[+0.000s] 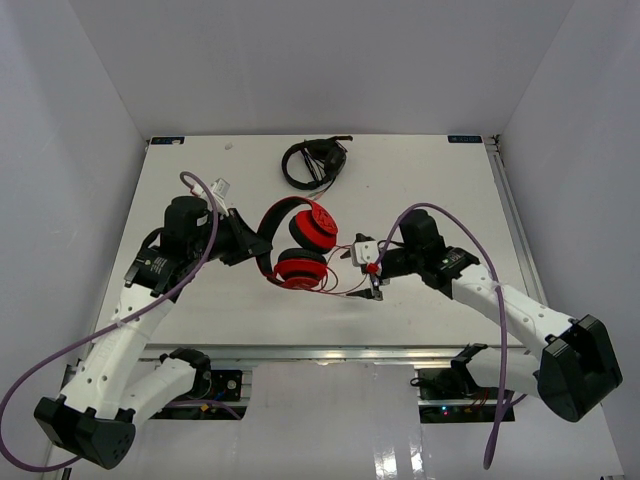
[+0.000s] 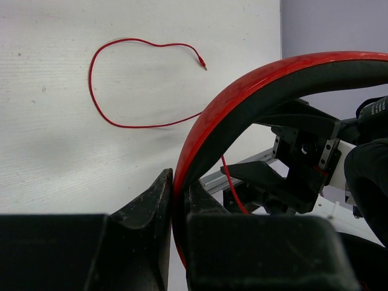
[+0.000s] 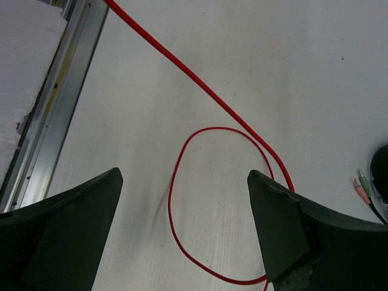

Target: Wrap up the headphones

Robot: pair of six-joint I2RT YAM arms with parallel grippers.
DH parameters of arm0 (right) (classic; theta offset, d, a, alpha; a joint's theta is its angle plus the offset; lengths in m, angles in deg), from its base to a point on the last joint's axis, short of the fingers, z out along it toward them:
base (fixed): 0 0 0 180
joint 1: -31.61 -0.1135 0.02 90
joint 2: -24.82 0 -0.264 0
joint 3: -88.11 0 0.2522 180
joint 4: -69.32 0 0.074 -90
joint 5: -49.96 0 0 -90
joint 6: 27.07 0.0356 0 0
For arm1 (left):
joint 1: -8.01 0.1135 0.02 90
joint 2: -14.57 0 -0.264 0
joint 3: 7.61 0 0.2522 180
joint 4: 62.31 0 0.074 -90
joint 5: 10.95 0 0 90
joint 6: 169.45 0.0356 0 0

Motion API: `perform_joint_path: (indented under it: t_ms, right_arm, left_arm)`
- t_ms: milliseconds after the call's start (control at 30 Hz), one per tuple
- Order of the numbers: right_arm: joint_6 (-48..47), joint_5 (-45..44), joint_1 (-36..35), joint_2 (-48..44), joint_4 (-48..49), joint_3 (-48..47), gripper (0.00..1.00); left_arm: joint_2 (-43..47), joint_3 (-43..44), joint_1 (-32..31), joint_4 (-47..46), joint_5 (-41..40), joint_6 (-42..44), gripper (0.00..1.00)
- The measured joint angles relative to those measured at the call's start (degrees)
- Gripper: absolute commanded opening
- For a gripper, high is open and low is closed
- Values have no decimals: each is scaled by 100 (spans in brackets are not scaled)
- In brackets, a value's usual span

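Enclosed work cell, seen from above. A flat white rectangular table top (image 1: pixel 430 170) with a faintly ribbed surface (image 3: pixel 200 73) is bounded by three plain matte white panels: back wall (image 1: pixel 320 60), left wall (image 1: pixel 60 150) and right wall (image 1: pixel 590 120). A silver aluminium rail (image 1: pixel 330 353) runs along the near edge, and a second silver rail (image 1: pixel 510 210) runs along the right edge. Small blue labels (image 1: pixel 165 140) mark the far corners. Below the near edge lies a glossy pale floor (image 1: pixel 330 430) showing bright reflections. Lighting is even and diffuse, and shadows are soft.
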Motion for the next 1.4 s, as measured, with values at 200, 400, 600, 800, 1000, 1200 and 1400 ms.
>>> perform_joint_path:
  t_ms: [200,400,600,800,1000,1200,1400]
  right_arm:
    - [-970,439,-14,16,-901,-517,97]
    - [-1885,685,-22,-273,-1850,-800,96]
    - [-1552,592,-49,-363,-1651,-784,97]
    - [-651,303,-236,352,-911,-821,85]
    - [-69,610,-412,917,-612,-935,26]
    - [425,377,-272,639,-354,-855,8]
    - [1009,216,822,-405,-261,-822,8]
  left_arm:
    - [31,29,1,23,63,-10,0]
    - [240,15,0,61,104,-45,0]
    - [477,-74,0,40,210,-136,0]
    - [557,-178,0,51,328,-273,0]
    - [737,-178,0,47,440,-380,0]
    - [859,-178,0,50,451,-410,0]
    - [864,-258,0,22,331,-278,0]
